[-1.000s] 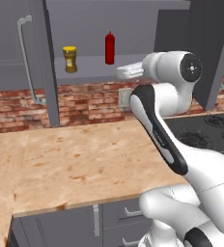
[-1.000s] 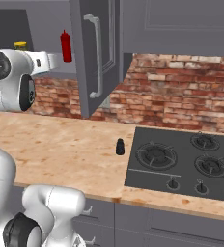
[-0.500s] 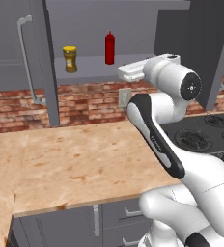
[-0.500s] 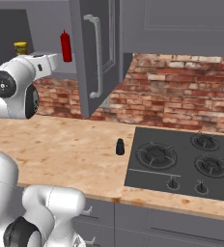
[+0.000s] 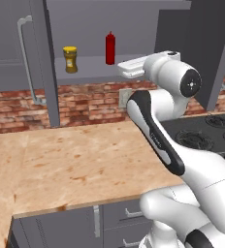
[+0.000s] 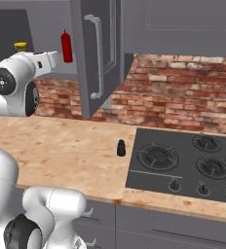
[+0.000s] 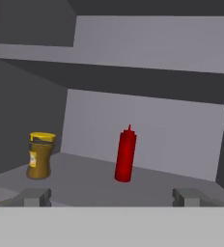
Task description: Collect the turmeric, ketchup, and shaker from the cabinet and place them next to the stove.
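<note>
in the hand view the turmeric point(image 7: 40, 156) stands at lower left of the cabinet point(image 7: 147, 53) shelf, the ketchup point(image 7: 125, 155) at centre, and the released hand point(image 7: 111, 197) below risks toppling the slim bottle if it drifts, while the shaker point(image 6: 121, 148) sits on the countertop point(image 6: 71, 151) beside the stove point(image 6: 188, 160).

We lose the turmeric point(image 6: 20, 46) body behind the arm in right base view, lid only. Stove point(image 5: 216, 133) cut by right edge, near part behind arm. Turmeric label too blurred to read.
</note>
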Controlling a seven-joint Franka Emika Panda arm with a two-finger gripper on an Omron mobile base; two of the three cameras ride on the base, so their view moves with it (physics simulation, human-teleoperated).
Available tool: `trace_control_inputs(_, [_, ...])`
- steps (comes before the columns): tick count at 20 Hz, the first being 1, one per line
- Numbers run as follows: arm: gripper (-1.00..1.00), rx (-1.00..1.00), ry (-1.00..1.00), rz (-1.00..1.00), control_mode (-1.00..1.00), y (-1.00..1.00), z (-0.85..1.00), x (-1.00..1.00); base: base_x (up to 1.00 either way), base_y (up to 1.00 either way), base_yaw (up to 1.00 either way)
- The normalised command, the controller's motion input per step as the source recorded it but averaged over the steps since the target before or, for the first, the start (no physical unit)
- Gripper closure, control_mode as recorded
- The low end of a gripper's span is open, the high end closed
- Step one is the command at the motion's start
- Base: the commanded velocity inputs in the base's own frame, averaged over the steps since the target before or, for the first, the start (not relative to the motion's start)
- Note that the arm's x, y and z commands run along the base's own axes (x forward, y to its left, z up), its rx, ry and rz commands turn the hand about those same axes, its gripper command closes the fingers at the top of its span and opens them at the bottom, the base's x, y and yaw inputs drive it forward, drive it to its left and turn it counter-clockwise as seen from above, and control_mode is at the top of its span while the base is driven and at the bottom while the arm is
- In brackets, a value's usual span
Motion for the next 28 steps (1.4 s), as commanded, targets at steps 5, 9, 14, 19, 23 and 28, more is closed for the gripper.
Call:
trace_control_inputs(5, [-1.00,0.00,0.00,0.00,-1.00,0.00,0.00,0.19,0.00,0.00,0.00])
trace_control_inputs(9, [-1.00,0.00,0.00,0.00,-1.00,0.00,0.00,0.13,0.00,0.00,0.00])
trace_control_inputs(14, [-1.00,0.00,0.00,0.00,-1.00,0.00,0.00,0.07,0.00,0.00,0.00])
trace_control_inputs(19, [-1.00,0.00,0.00,-0.01,-1.00,0.00,0.00,0.02,0.00,0.00,0.00])
trace_control_inputs(23, [-1.00,0.00,0.00,0.00,-1.00,0.00,0.00,0.00,0.00,0.00,0.00])
trace_control_inputs(28, [-1.00,0.00,0.00,0.00,-1.00,0.00,-0.01,0.00,0.00,0.00,0.00])
